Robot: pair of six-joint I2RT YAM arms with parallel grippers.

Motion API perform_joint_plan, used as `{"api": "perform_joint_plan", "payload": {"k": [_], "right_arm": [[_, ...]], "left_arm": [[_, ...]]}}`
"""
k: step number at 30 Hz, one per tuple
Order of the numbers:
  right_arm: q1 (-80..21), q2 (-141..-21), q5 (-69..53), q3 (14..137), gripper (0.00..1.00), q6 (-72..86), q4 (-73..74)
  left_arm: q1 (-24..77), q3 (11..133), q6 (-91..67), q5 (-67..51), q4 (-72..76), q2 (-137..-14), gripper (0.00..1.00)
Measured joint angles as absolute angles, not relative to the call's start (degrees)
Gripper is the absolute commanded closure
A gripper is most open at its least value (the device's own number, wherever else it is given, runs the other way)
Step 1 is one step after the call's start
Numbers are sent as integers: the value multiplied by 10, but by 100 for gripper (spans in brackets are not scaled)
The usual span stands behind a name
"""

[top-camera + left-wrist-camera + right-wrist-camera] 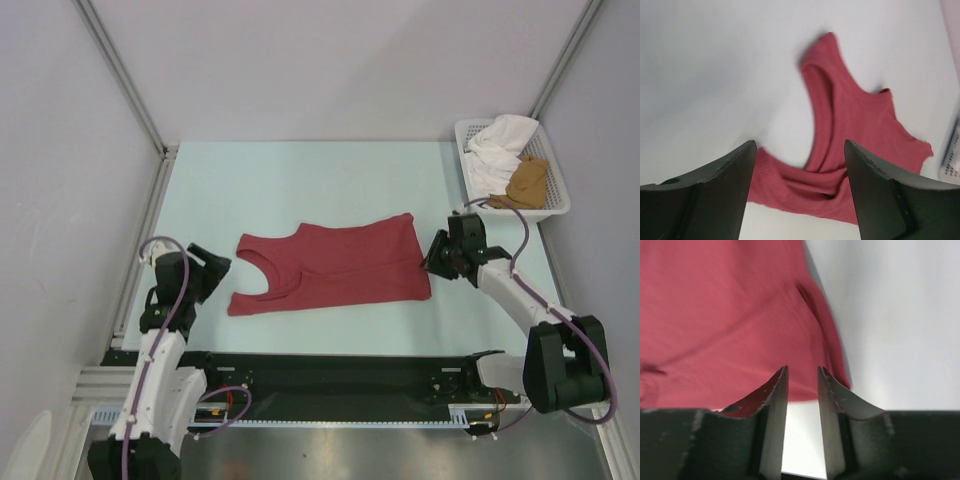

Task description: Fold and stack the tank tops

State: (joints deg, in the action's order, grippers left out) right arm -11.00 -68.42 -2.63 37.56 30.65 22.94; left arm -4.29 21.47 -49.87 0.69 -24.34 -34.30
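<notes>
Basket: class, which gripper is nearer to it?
Right. The right gripper is by the hem of the red top, near the basket; the left gripper is beyond its straps, far off.

The spread tank top [335, 265] lies mid-bench [300, 180], straps toward the left end effector [215, 270], hem beside the right end effector [437, 258]. The basket [540, 214], far right, holds the bunched tank tops [527, 182].

Right tool [802, 369] jaws slightly parted, nothing between them, tips at edge of red tank top [715, 315]; pale desk [900, 315] right of it.
</notes>
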Motion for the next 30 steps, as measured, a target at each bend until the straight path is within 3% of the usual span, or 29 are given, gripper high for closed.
{"api": "perform_joint_plan", "payload": {"k": [3,8,20,30], "right_arm": [[-106,-739,-41,444,51,292,216],[-92,-827,-64,541,47,282,186],[-57,-1046,-87,731,48,274,190],[-57,-1141,-97,779,52,274,189]], "left_arm": [[-28,273,-461,-31,-190,-429,21],[44,398,-413,-56,-127,-604,20],[162,646,-379,-82,-97,-956,22],[182,777,-369,-90,-132,-1121,28]]}}
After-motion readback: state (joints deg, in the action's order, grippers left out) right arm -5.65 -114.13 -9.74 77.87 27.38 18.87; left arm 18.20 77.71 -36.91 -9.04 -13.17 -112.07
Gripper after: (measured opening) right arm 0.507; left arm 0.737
